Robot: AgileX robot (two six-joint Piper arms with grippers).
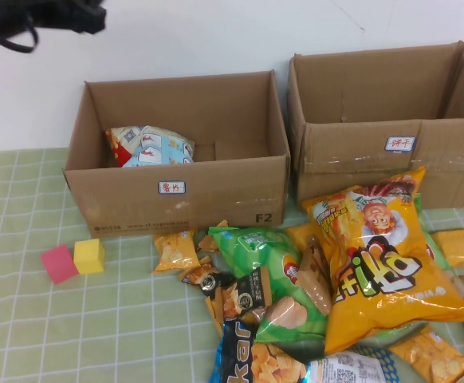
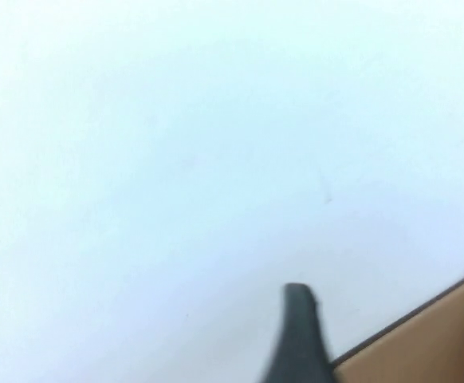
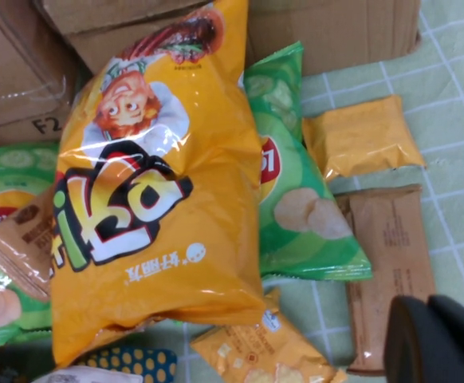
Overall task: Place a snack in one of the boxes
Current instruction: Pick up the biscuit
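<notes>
Dark fingertip [image 2: 297,339] against white wall [image 2: 176,144], cardboard edge [image 2: 423,343]

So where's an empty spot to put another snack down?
Bare tablecloth lies left of the snack pile, around the pink block and yellow block. The left box, holding one snack bag, has room beside it. Front right is crowded.

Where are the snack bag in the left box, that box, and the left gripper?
snack bag [image 1: 151,147], high view, pale blue-white face showing inside the box.
left box [image 1: 216,193], high view, front wall.
left gripper [image 2: 300,335], left wrist view, dark fingertip; raised up by the wall.
</notes>
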